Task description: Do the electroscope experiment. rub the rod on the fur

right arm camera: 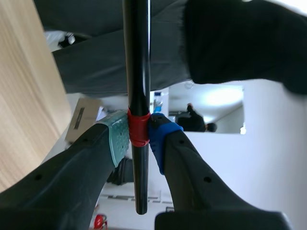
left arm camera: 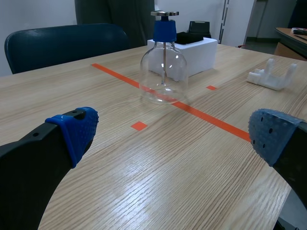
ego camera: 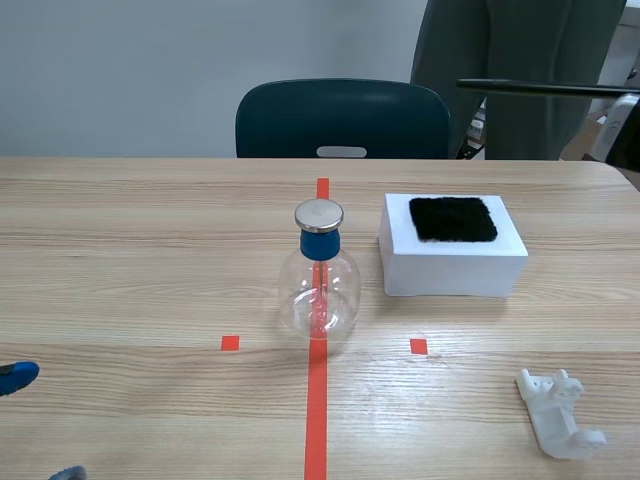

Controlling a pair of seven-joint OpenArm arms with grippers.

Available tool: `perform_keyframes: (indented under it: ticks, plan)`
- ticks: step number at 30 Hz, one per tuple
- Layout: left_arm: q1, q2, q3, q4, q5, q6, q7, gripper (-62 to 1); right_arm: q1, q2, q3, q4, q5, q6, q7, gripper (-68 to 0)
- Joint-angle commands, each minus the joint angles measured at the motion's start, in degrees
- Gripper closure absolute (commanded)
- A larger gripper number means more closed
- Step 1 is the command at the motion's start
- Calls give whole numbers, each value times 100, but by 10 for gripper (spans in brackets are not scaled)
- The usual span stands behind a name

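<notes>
My right pincer [right arm camera: 139, 134] pinches the black rod [ego camera: 540, 88] at its red band and holds it high at the far right, long axis running left to right with the free tip pointing left. The fur [ego camera: 453, 218] lies on the white block [ego camera: 450, 272] below that tip, so I judge the rod must come down. My left pincer [left arm camera: 175, 132] is spread at the near left, well apart from the fur.

text: none legible | cardboard box [right arm camera: 85, 125] label — possibly print, too blurred
</notes>
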Motion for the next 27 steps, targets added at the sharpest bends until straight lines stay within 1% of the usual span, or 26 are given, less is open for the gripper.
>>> perform_keyframes:
  ticks: [1,5,9,12,16,20,24,27]
  plan:
    - [-4,24,-4,50,-55,9,-271,-623,-293,-101,295,295,-136,-66,76,0]
    - [-4,24,-4,50,-55,9,-269,-623,-1353,-501,1346,1102,-319,-63,289,0]
    - [-4,24,-4,50,-55,9,-269,-623,-2378,-1158,2221,1980,-621,-63,601,0]
    - [-4,24,-4,50,-52,9,-269,-623,-3104,-1757,2625,2581,-1023,-63,872,0]
    - [-4,24,-4,50,-55,9,-269,-623,-3856,-2531,2719,3110,-1690,-63,1088,0]
    - [-4,24,-4,50,-55,9,-269,-623,-4395,-3150,2677,3407,-2461,-63,1475,0]
    - [-4,24,-4,50,-55,9,-269,-623,-4693,-3571,2365,3469,-3294,-66,1506,0]
    - [-4,24,-4,50,-55,9,-271,-623,-4765,-3740,2041,3469,-3888,-68,1215,0]
